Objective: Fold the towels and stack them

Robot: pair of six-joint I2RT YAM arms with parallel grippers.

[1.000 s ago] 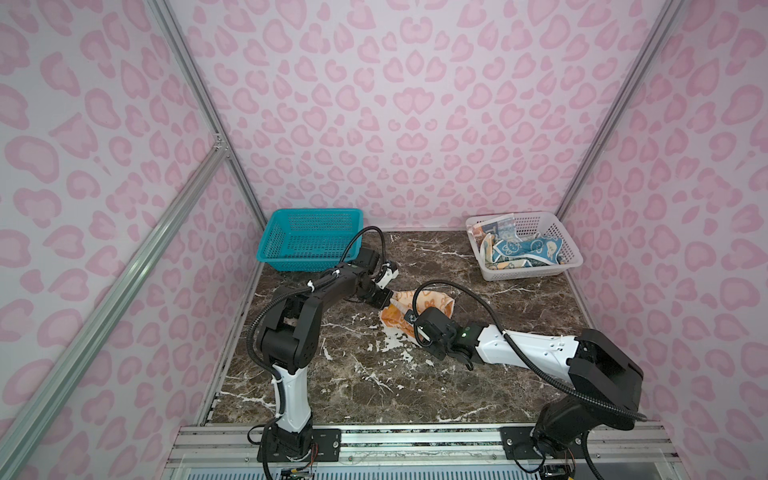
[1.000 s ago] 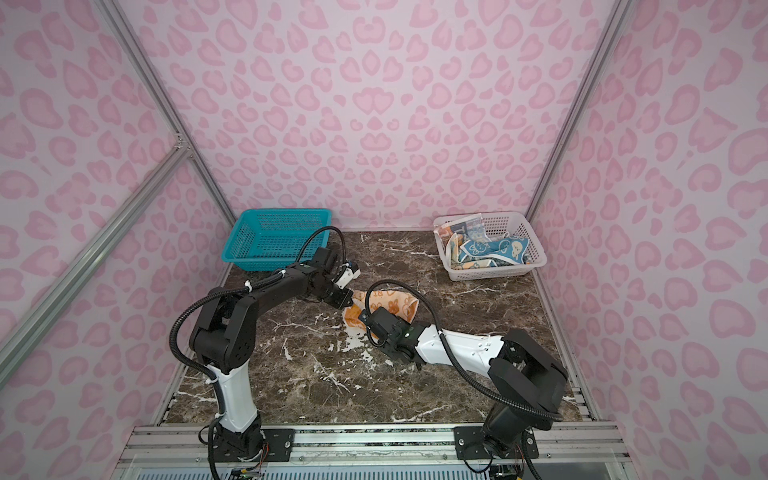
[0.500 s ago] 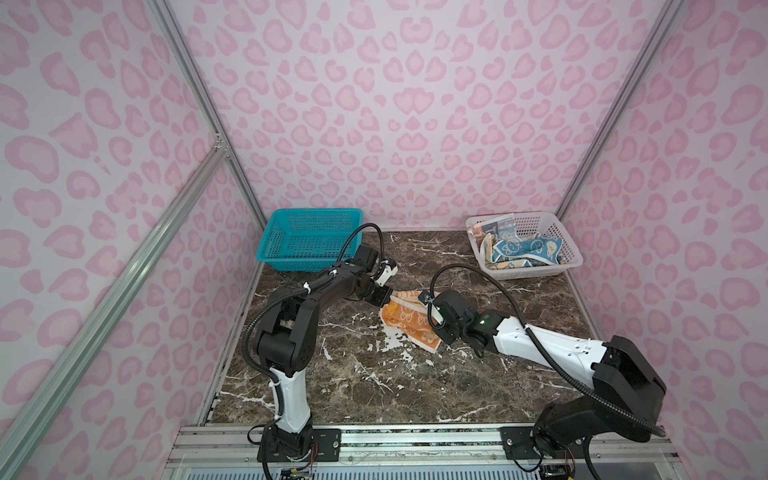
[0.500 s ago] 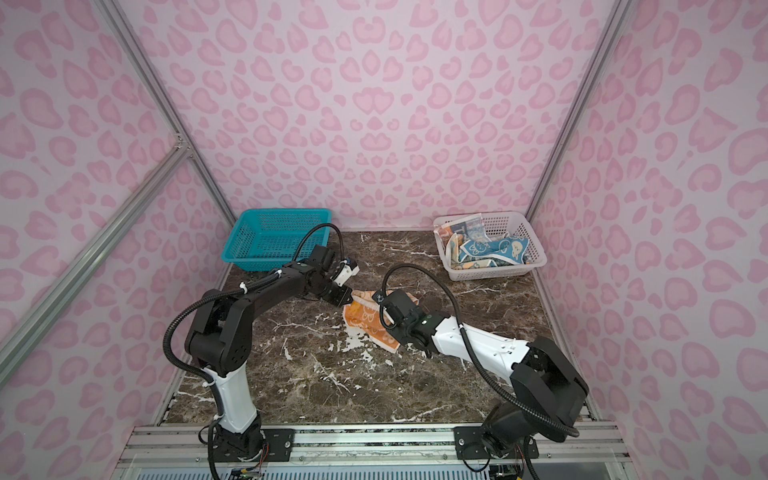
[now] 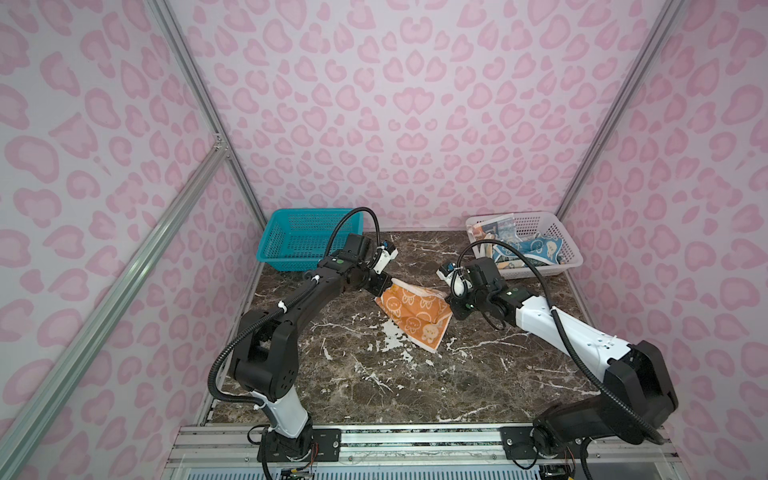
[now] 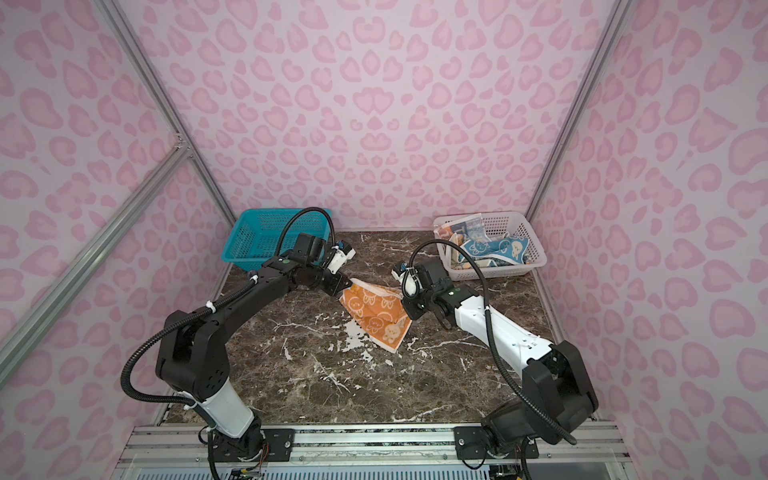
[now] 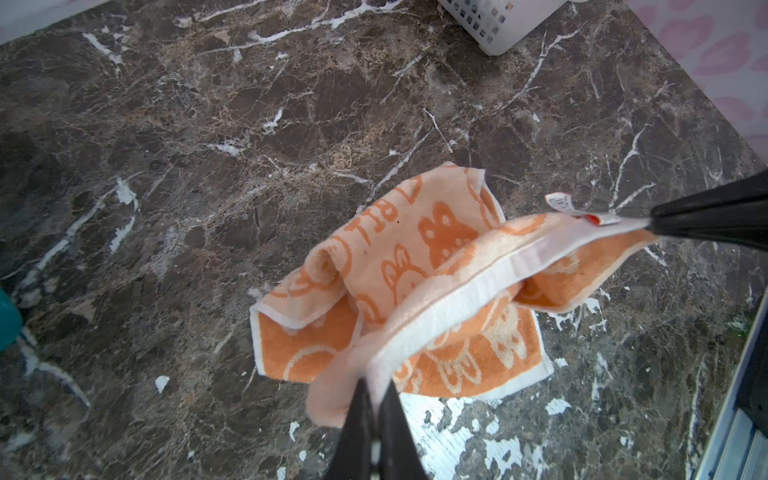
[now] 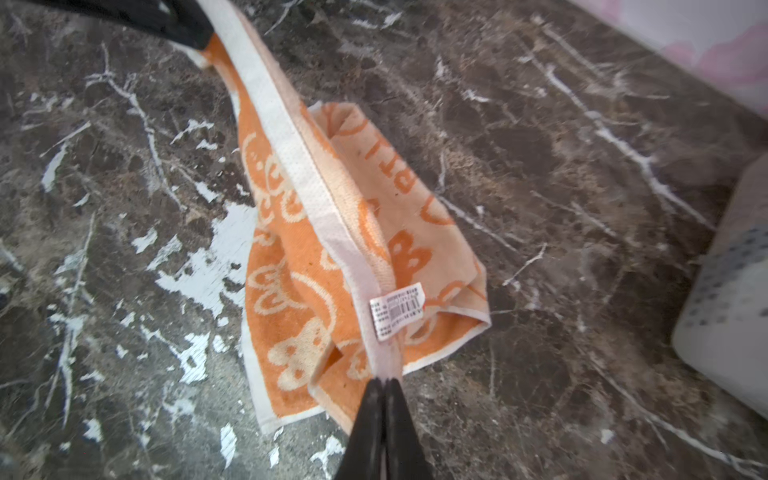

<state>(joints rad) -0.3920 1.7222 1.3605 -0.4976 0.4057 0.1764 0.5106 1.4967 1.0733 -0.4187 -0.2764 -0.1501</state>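
White basket (image 5: pixel 552 268) at the far right holds a blue bunny towel (image 5: pixel 530 249) and a cream lettered towel (image 5: pixel 492 226); the teal basket (image 5: pixel 305 237) stands far left. My left jaws and right jaws each pinch tight on the white hem of the orange towel (image 5: pixel 415 309), whose lower half rests mid-tabletop (image 5: pixel 374 386). Its barcode tag (image 8: pixel 397 309) is too small to read.
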